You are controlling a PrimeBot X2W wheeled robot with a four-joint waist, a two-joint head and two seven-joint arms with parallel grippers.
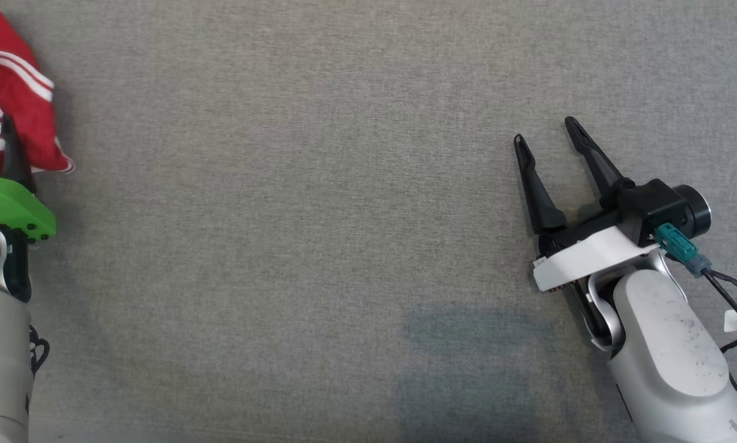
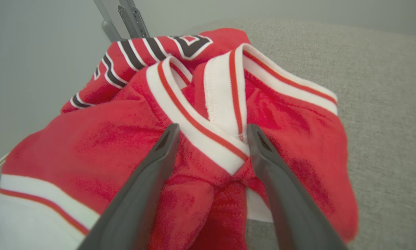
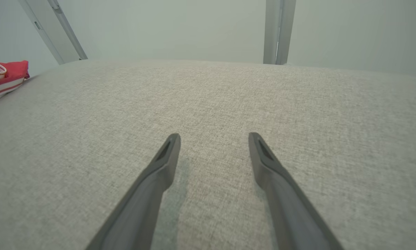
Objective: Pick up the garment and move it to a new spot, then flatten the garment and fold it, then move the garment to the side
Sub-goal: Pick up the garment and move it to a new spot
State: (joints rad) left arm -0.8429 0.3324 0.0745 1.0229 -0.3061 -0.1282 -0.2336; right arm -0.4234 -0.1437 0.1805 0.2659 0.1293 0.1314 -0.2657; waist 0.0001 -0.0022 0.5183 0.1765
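While the left end effector (image 2: pixel 211 130) is hanging over the counter's (image 1: pixel 319 215) left margin with its two dark fingers (image 2: pixel 149 166) spread apart, it is gripping nothing. The fingers are straddling the pointed front of the collar band (image 2: pixel 194 121) on the garment (image 2: pixel 100 139), and I cannot tell whether their tips are touching the cloth or poised just above it. The garment is lying in a crumpled heap at that same left margin of the counter, bunched rather than spread. The right end effector (image 1: pixel 545 131) is likewise released, its fingers splayed above the counter's bare right half.

To my eye the task is only beginning. The first pick-up is not yet made; the jaws are lined up for it but not closed. Carrying the garment to a new spot, flattening it, folding it and moving it aside are all waiting to be done.

The garment is looking like a sports jersey: bright red, in a soft, slightly glossy knit that is catching the light along its folds. White ribbed bands carrying a thin red stripe are running round the collar and hems, and dark striping is showing on the far folds. It is lying limp and rumpled, so I am expecting it to sag and trail when lifted. The counter is wearing a flat grey woven cover, matte and finely textured.
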